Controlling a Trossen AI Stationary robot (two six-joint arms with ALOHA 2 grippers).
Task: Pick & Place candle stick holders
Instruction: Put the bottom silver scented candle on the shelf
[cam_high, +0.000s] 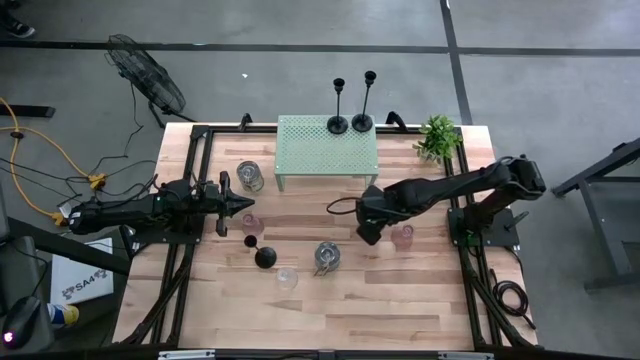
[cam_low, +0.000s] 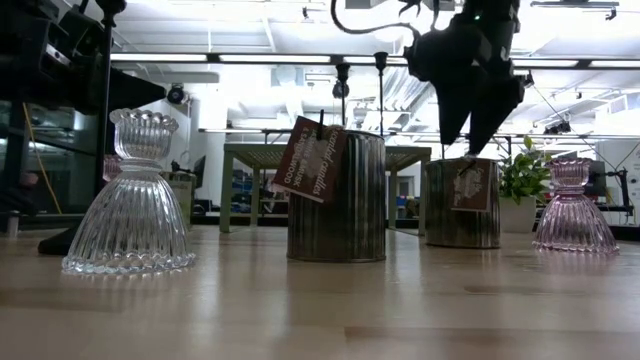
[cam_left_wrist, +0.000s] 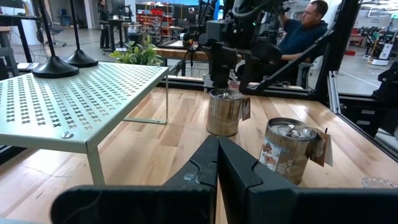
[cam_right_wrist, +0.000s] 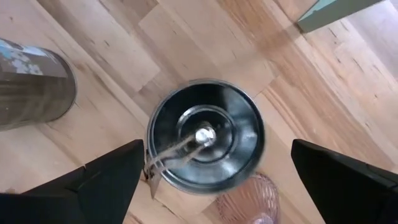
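My right gripper (cam_high: 368, 235) hangs open, pointing steeply down over a squat silvery jar (cam_right_wrist: 205, 134), with a finger out on either side of it and clear of it. That jar stands on the table near a pink glass cup (cam_high: 402, 236). A second jar (cam_high: 327, 257), a third jar (cam_high: 250, 176), a clear glass holder (cam_low: 130, 200) and a black candlestick (cam_high: 262, 252) stand on the wood too. Two more black candlesticks (cam_high: 350, 122) stand on the pale green shelf (cam_high: 320, 150). My left gripper (cam_high: 250, 203) waits shut and level at the table's left.
A leafy plant (cam_high: 438, 137) stands at the far right corner of the table. A small pink cup (cam_high: 250, 222) sits just in front of my left gripper. A paper tag (cam_low: 312, 160) hangs on the middle jar. A person (cam_left_wrist: 308, 28) sits beyond the table.
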